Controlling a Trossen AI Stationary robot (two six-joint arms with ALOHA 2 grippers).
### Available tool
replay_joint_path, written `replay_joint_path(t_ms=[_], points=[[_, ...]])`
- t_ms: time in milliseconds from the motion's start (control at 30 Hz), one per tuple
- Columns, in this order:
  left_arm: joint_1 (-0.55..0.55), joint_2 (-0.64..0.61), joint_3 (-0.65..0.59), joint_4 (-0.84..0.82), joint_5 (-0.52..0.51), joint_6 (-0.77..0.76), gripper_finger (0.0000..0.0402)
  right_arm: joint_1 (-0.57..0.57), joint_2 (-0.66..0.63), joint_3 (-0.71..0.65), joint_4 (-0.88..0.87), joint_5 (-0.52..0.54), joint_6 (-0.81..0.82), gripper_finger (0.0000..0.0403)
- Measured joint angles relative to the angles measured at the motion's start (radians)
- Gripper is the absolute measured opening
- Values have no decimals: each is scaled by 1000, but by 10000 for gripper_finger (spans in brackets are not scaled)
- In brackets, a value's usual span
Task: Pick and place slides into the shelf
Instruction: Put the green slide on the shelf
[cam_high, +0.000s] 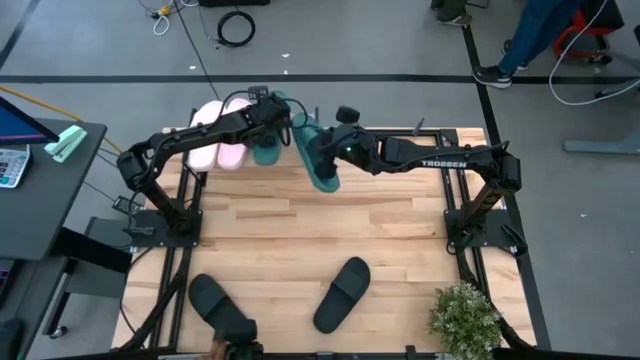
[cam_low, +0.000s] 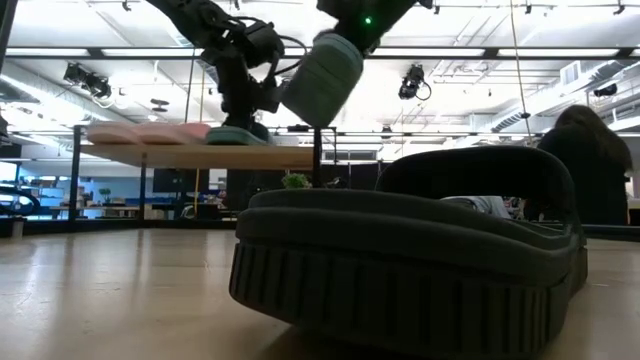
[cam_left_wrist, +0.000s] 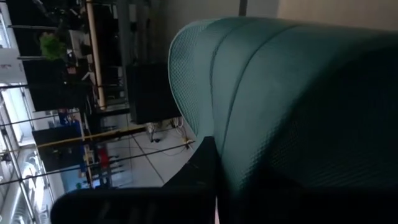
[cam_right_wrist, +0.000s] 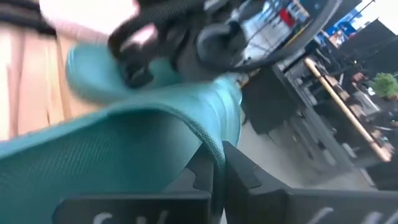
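High view: both arms are stretched toward the far edge of the table, where the shelf (cam_high: 262, 162) stands. Two pale pink slides (cam_high: 218, 132) are laid side by side on its plank top. Just beside them, one teal slide (cam_high: 266, 148) is seen on the shelf w/ the left gripper (cam_high: 272, 108) on it — jaws are pressed together on this slide, as is confirmed in the left wrist view, where the teal foam (cam_left_wrist: 298, 106) is filled across the frame right at the fingers.

A second teal slide (cam_high: 320, 160) is held off the table by the right gripper (cam_high: 335, 135), jaws pinched on its edge; in the low view it (cam_low: 322, 78) is seen tilted in the air, near the shelf's end & above plank level. In the right wrist view the same slide (cam_right_wrist: 124, 149) is shown clamped betw. the fingers, w/ the left gripper (cam_right_wrist: 155, 43) farther off.

Two black slides are left on the tabletop toward the near edge — one (cam_high: 342, 293) near the middle, one (cam_high: 220, 308) to the left, well apart. A potted plant (cam_high: 464, 318) is placed at the near right corner.
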Motion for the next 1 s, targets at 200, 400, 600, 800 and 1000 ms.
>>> replay_joint_path(t_ms=[200,400,600,800,1000], points=[[9,-4,2,-19,-4,-9,13,-29,8,0,127,-62,59,12],[40,-2,2,-22,-6,-12,14,-74,91,0,202,-120,80,12],[50,-2,2,-19,-13,-38,16,-85,133,0,319,-131,49,11],[50,-3,2,-19,-12,-45,16,-90,135,0,406,-128,53,11],[47,-3,3,-41,-18,-61,42,-101,135,0,384,-143,84,11]])
